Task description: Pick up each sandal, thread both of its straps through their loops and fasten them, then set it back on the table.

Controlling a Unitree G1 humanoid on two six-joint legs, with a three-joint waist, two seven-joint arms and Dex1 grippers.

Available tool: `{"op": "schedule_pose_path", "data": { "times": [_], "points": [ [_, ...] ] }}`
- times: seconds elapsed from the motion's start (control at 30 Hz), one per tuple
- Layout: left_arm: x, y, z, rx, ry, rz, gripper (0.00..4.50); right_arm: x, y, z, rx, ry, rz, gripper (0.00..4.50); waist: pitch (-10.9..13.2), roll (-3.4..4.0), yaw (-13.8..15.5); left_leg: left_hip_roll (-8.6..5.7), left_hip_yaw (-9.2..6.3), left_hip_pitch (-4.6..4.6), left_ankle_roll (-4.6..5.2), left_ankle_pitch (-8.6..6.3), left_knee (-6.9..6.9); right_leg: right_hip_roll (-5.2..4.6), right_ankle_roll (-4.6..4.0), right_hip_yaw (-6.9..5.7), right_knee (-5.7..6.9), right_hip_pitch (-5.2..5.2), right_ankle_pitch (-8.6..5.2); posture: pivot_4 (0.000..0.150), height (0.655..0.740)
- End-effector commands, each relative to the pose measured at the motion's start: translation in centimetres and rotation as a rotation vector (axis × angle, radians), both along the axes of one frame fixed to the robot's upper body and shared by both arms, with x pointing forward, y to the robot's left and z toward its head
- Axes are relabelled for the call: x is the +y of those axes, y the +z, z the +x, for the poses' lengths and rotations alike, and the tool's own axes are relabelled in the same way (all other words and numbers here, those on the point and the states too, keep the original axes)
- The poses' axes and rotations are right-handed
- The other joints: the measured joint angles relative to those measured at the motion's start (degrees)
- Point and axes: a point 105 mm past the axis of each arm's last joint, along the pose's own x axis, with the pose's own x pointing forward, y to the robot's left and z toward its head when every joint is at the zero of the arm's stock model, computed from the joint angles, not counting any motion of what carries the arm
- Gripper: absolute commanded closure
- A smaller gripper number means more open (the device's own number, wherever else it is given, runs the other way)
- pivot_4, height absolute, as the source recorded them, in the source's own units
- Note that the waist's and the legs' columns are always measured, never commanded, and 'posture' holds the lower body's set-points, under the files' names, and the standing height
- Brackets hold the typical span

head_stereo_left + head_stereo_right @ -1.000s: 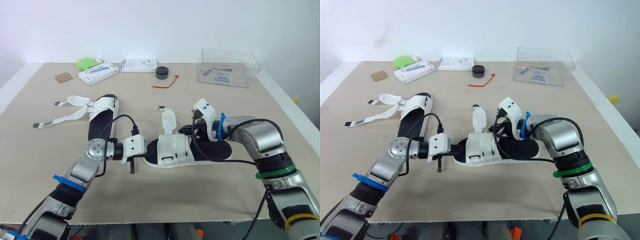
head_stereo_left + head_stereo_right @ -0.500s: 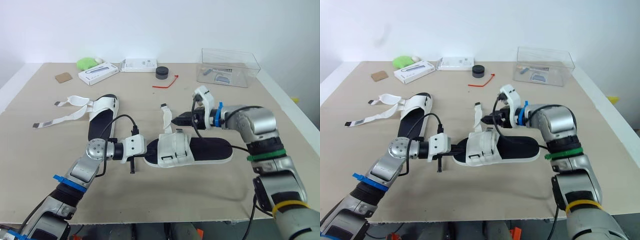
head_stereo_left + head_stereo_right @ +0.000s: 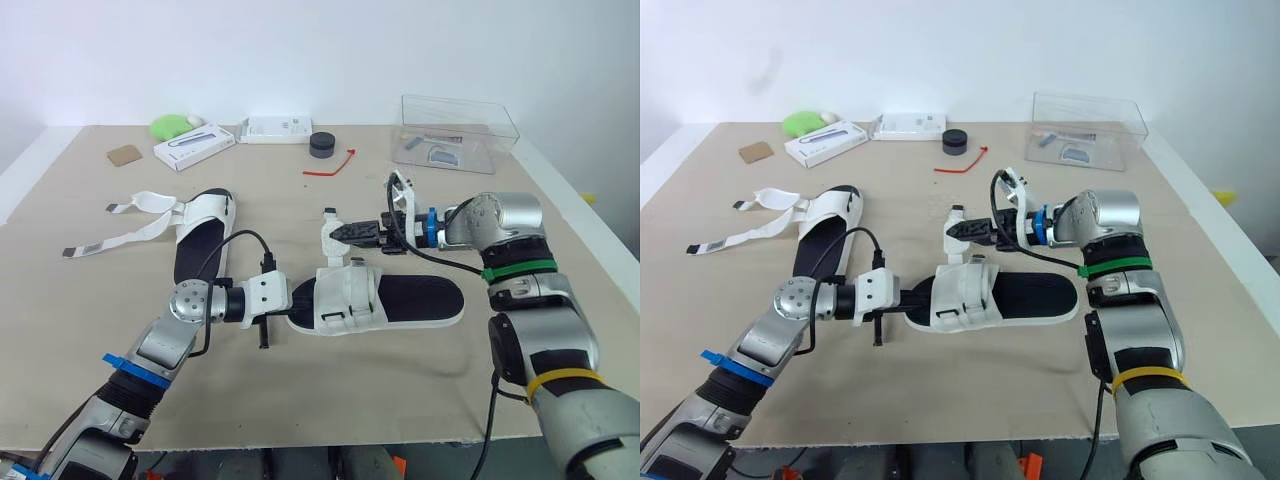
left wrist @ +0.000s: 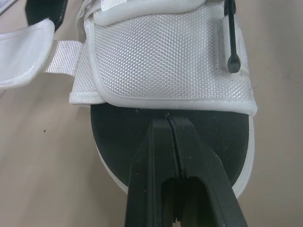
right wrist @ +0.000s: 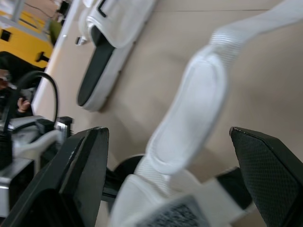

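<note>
Progress looks slight from where I stand. Over on the robot's left, the other sandal (image 3: 196, 250) lies flat on the table (image 3: 400, 400). Its long axis runs away from the robot, toe at the far end. Its two straps (image 3: 150, 200) trail loose across the tabletop, neither threaded nor fastened.

Nearer the middle, the left gripper (image 4: 169, 120) has its fingers pressed together. The tips rest on the toe end of the black insole of the near sandal (image 3: 420, 297), as if pinning it down rather than gripping it. That sandal sits sole-down, not lifted, its length laid across the table with the toe toward the robot's left and the heel toward its right. One strap (image 3: 333, 237) stands up from its far edge, unfastened. I cannot tell whether the second strap, across the white upper, is through its loop.

On the right, the right gripper (image 3: 343, 232) reaches in level, its fingers spread wide to either side of that upright strap and not closed on it. I judge the work to be partway through the first sandal. That strap has yet to be grasped, threaded and fastened, and the whole second sandal remains.
</note>
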Motion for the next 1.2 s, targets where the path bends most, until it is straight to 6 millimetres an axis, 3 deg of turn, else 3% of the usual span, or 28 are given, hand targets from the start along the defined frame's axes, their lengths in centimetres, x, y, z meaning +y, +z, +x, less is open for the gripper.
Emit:
{"op": "schedule_pose_path", "data": {
  "times": [0.03,0.17,0.4,0.7,1.1,1.2],
  "points": [
    [0.8,-2.8,-0.3,0.083,0.025,0.094,4.50,1.7,1.7,0.3,-0.010,0.033,0.079,0.13,0.00,0.00,-0.01,0.00,0.00,0.00,0.00,0.00,0.00,0.00,0.00,0.00,0.01,0.00,0.00,0.150,0.7400],
    [0.7,-2.7,-0.2,0.079,0.024,0.093,4.50,3.5,1.4,1.0,0.010,0.023,0.116,0.13,0.00,0.00,-0.04,0.00,0.01,0.00,0.00,0.00,0.00,-0.02,0.00,-0.01,0.01,0.00,0.00,0.150,0.7400],
    [0.8,-2.8,-0.5,0.081,0.026,0.092,4.50,5.5,3.1,2.2,-0.049,0.003,0.183,0.13,0.01,0.02,-0.12,0.00,0.02,-0.02,-0.01,0.00,0.00,-0.05,0.01,-0.01,0.01,-0.02,0.01,0.150,0.7400],
    [0.8,-2.9,-0.5,0.081,0.033,0.087,4.50,4.9,5.9,3.7,-0.171,-0.060,0.218,0.13,0.01,0.03,-0.15,-0.01,0.03,-0.02,-0.02,0.00,-0.05,-0.07,0.00,0.01,0.01,-0.03,0.02,0.150,0.7400],
    [0.6,-2.9,-0.4,0.082,0.033,0.086,4.50,4.5,6.4,4.3,-0.269,-0.069,0.177,0.13,0.01,0.03,-0.15,-0.01,0.02,-0.03,-0.02,0.00,-0.06,-0.10,-0.01,0.02,0.01,-0.03,0.02,0.150,0.7400],
    [0.6,-2.9,-0.4,0.082,0.031,0.086,4.50,4.5,5.7,4.1,-0.254,-0.052,0.161,0.98,0.01,0.03,-0.15,-0.01,0.01,-0.03,-0.02,0.00,-0.06,-0.12,-0.01,0.02,0.01,-0.03,0.02,0.150,0.7400]
  ]
}}
